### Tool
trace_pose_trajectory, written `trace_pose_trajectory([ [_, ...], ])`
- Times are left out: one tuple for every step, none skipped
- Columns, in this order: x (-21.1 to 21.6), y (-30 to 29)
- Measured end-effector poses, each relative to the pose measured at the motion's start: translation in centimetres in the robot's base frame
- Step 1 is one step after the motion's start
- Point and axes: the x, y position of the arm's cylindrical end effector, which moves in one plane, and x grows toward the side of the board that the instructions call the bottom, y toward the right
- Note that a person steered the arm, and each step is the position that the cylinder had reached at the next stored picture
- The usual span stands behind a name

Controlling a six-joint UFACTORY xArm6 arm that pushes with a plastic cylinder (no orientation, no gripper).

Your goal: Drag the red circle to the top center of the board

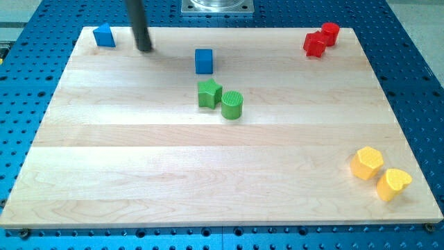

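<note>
The red circle (330,32) stands at the view's top right corner of the wooden board (139,160), touching a red star-shaped block (314,44) just to its lower left. My tip (144,48) is at the view's top left, far to the left of the red circle. It stands between a blue block (104,35) on its left and a blue cube (203,61) on its right, touching neither.
A green star (209,93) and a green cylinder (232,105) sit side by side near the board's middle, below the blue cube. A yellow hexagon (366,163) and a yellow heart (393,184) lie at the bottom right corner.
</note>
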Motion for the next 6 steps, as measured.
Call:
trace_pose_trajectory([
  [-2.3, 9.1],
  [-3.9, 18.7],
  [-4.3, 26.9],
  [1.0, 26.8],
  [6.6, 30.7],
  [5.3, 41.9],
])
